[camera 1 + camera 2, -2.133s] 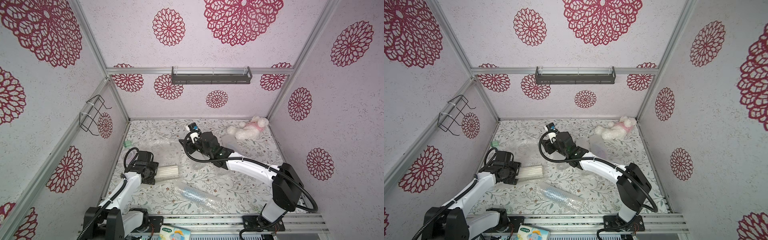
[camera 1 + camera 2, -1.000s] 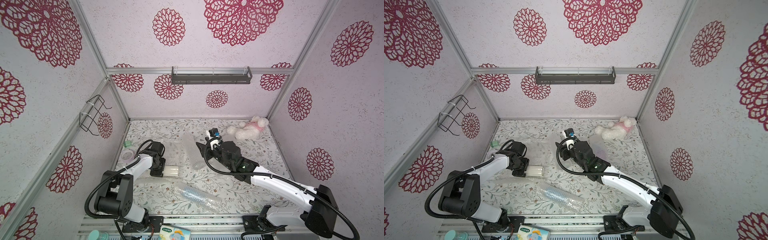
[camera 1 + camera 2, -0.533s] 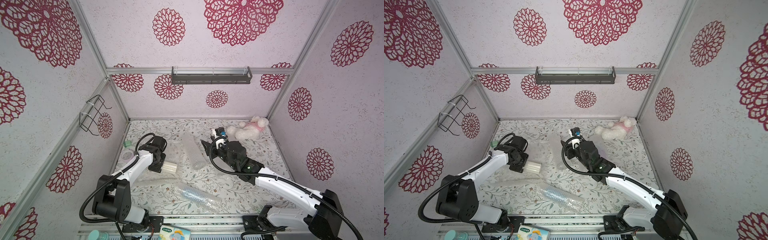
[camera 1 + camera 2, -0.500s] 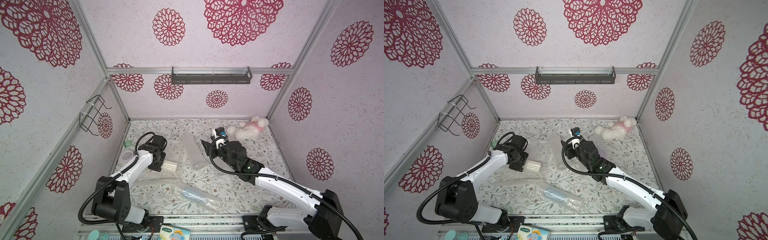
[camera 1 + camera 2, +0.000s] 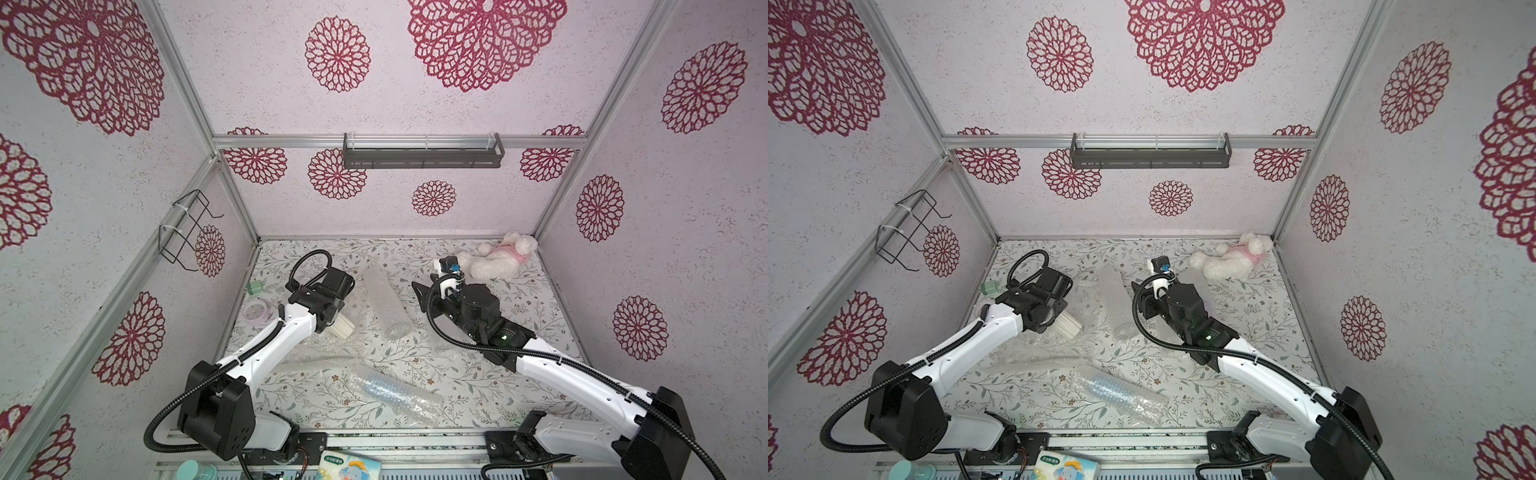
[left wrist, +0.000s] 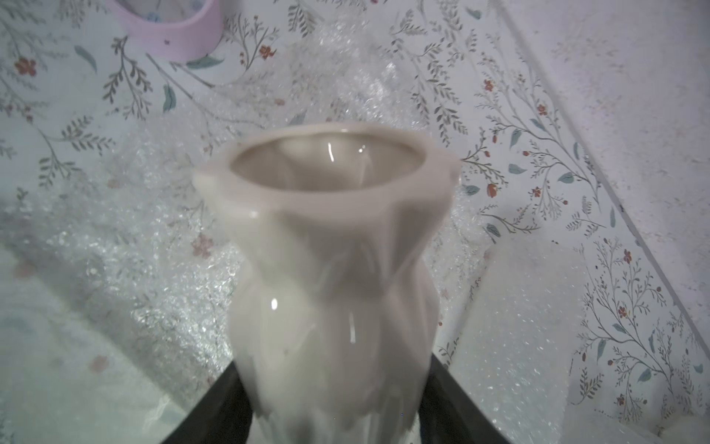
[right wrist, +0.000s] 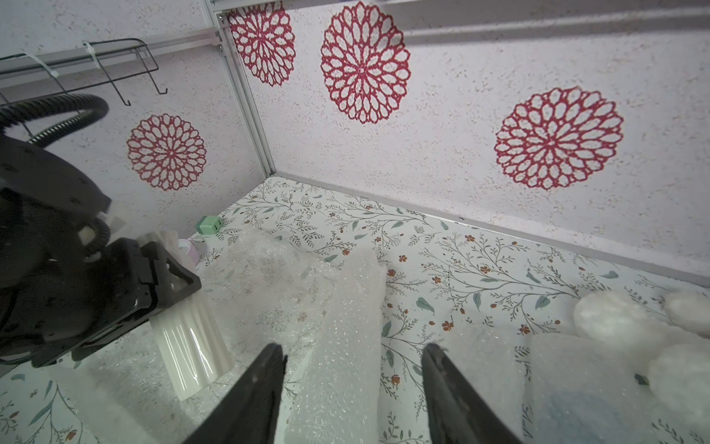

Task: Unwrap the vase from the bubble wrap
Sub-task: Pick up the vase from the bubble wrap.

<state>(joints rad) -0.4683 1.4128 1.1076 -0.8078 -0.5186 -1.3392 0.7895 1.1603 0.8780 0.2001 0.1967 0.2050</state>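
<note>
A cream ribbed vase (image 5: 343,328) (image 5: 1069,326) hangs bare and tilted over the left of the table, and my left gripper (image 5: 333,319) (image 5: 1057,317) is shut on its lower body. In the left wrist view the vase (image 6: 330,269) fills the middle, its mouth facing up towards the camera, with the gripper (image 6: 334,403) clamped on both sides. A loose roll of bubble wrap (image 5: 384,303) (image 5: 1115,305) lies on the table at centre. My right gripper (image 5: 419,293) (image 7: 353,349) stands open beside it. In the right wrist view the roll (image 7: 338,346) runs between the fingers with a gap on one side.
A crumpled bubble wrap sheet (image 5: 316,353) lies below the vase. A bluish item in bubble wrap (image 5: 390,390) lies near the front edge. A plush toy (image 5: 498,259) sits at the back right, a pink tape roll (image 5: 257,309) and a green block (image 5: 254,287) by the left wall.
My left gripper has carried the vase back and up, from lying flat to tilted. The right arm has drifted right, away from the roll. My left gripper has closed on the vase; the right gripper's opening has not changed.
</note>
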